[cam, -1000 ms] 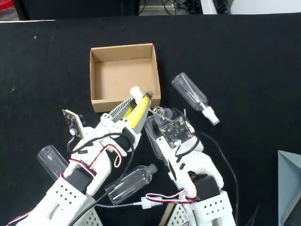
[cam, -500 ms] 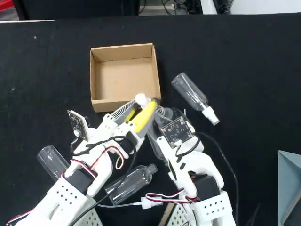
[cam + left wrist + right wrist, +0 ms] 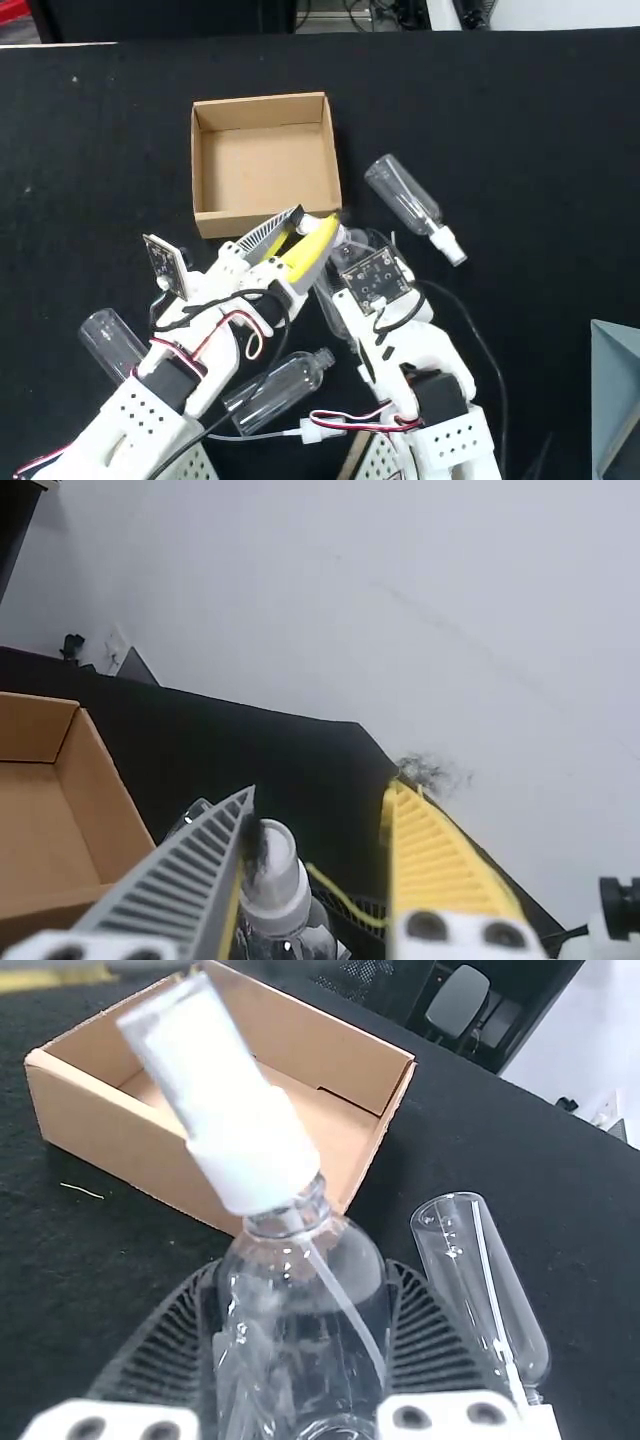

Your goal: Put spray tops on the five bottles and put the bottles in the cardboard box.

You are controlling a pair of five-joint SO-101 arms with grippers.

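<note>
My right gripper (image 3: 300, 1272) is shut on a clear bottle (image 3: 290, 1310), held just in front of the cardboard box (image 3: 90, 1090). A white spray top (image 3: 225, 1130) sits tilted in the bottle's neck, its tube running down inside. My left gripper (image 3: 320, 795) is open around that spray top (image 3: 272, 875), which touches the grey finger; the yellow finger stands apart. From above, the left gripper (image 3: 313, 220) is at the near right corner of the empty box (image 3: 205, 170).
A capped bottle (image 3: 405, 200) lies right of the box. An uncapped bottle (image 3: 280, 385) lies between the arms, another (image 3: 108, 340) at the left. A loose spray top (image 3: 320, 432) with its tube lies near the front. A grey object (image 3: 615, 390) stands at the right edge.
My left gripper opened and let the spray top go.
</note>
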